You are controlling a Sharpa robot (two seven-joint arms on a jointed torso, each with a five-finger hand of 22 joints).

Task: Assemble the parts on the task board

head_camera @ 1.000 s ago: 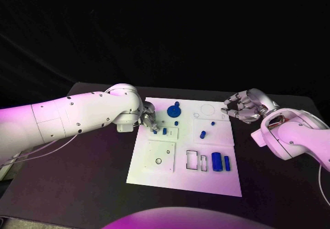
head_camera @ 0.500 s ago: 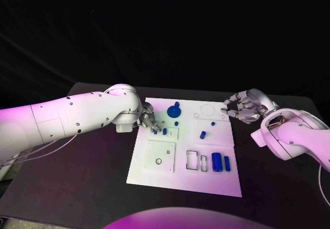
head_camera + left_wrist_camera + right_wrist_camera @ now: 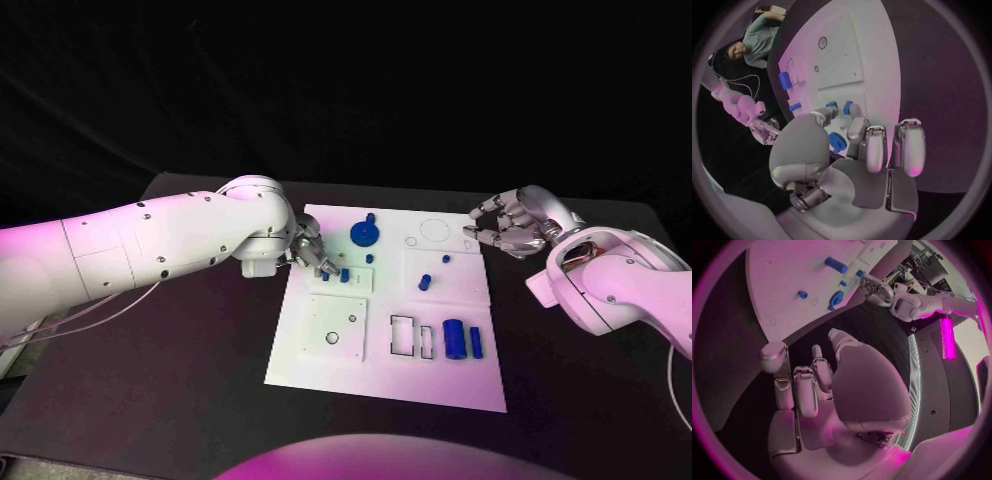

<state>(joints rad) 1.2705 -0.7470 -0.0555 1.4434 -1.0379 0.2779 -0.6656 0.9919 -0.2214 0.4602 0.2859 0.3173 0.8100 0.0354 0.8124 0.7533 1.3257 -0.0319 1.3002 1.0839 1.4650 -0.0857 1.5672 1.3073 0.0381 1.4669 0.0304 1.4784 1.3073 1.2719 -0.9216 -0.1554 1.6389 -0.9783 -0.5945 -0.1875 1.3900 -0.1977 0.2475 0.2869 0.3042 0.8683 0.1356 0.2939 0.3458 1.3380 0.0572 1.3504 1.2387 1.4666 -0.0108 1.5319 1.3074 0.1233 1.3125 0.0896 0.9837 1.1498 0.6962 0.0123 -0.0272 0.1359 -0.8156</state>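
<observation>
Almost nothing moves: the left hand (image 3: 312,253) stays poised over two small blue pegs (image 3: 336,274), fingers nearly shut, holding nothing, so the board (image 3: 325,360) gains no part.

Left robot hand (image 3: 312,252) is staying still and far over the task board (image 3: 329,330) left edge, fingertips by the small blue parts (image 3: 345,274). Nothing is shifting.
</observation>
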